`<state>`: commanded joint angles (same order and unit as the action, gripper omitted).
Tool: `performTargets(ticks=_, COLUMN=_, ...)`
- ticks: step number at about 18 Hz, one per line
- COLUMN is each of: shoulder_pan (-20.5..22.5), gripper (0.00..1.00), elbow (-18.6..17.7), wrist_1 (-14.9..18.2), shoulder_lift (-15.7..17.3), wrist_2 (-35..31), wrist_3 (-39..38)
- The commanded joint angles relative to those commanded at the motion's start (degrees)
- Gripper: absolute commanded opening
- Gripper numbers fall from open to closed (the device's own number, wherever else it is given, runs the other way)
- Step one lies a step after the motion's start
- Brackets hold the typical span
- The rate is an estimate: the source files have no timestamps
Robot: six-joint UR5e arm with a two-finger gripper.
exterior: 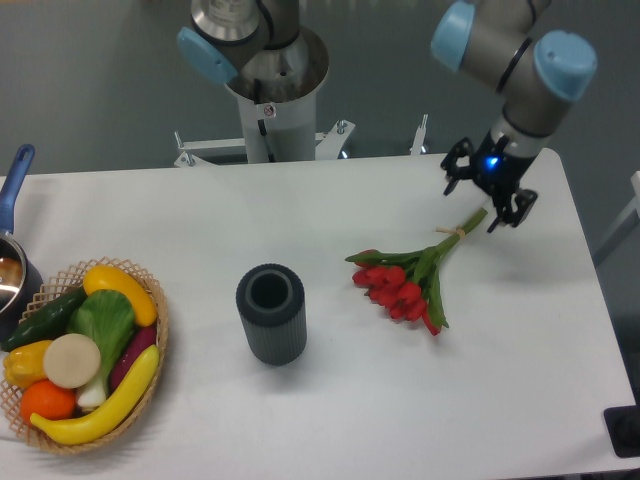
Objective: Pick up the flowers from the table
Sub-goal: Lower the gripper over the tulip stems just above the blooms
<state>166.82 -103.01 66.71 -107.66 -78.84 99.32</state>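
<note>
A: Where did the flowers lie in the camera view?

B: Right of centre on the white worktop, flat on their side. The red heads pointed toward the lower left, and the green stems ran up toward the upper right, tied by a pale band partway along.

A: And the gripper?

B: In the upper right of the frame, at the far tip of the stems. Its two dark fingers were spread apart, one on each side of the stem end, with a blue light glowing on its body. It was released, holding nothing. Whether a finger touched the stems I could not tell.

A: What else was on the worktop?

B: A dark ribbed cylinder with a hollow top stood upright left of the flowers, well apart from them. At the lower left sat a woven basket filled with produce: a yellow banana, an orange, a leafy green vegetable and a dark cucumber. A pot with a blue handle was cut off by the left edge, touching the basket.

A: And behind?

B: The arm's base stood at the upper middle, beyond the worktop's far edge.
</note>
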Motion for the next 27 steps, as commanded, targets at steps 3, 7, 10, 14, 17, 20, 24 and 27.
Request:
performTargets(ticks=3, shoulder_pan=-1.5, gripper=1.0, elbow=-1.0, wrist_1=-2.4, shoulder_lift=-1.4, wrist_2=-0.2, wrist_3=-1.1)
performTargets(ticks=7, shoulder_pan=-1.5, gripper=1.0, elbow=-4.2, wrist_1=-8.8, shoulder_lift=-2.2, wrist_2=-0.2, wrist_3=-2.3)
performTargets(ticks=10, shoulder_pan=-1.6, gripper=1.0, elbow=-4.2, wrist_1=-9.9, shoulder_lift=-2.6, wrist_2=-0.4, wrist_3=-2.4)
performTargets(ticks=14, shoulder_pan=-1.6, gripper=1.0, elbow=-4.5, wrist_1=-11.1, shoulder_lift=-3.7, wrist_2=-0.4, wrist_3=-2.4)
performTargets(ticks=17, shoulder_pan=-1.6, gripper=1.0, elbow=-5.5, wrist_1=-11.2, shoulder_lift=-3.8, wrist_2=-0.4, wrist_3=-2.3)
performTargets(ticks=20, shoulder_pan=-1.7, gripper=1.0, elbow=-6.2, wrist_1=-11.3, shoulder_lift=-3.9, wrist_2=-0.4, wrist_3=-2.3)
performTargets(ticks=24, shoulder_pan=-1.8, gripper=1.0, elbow=-6.2, wrist_1=-13.3, shoulder_lift=-5.3, wrist_2=-0.4, wrist_3=-2.3)
performTargets(ticks=27, shoulder_pan=-1.9, gripper=1.0, elbow=-6.7, wrist_1=-13.8, shoulder_lift=-5.5, wrist_2=-0.4, wrist_3=-2.3)
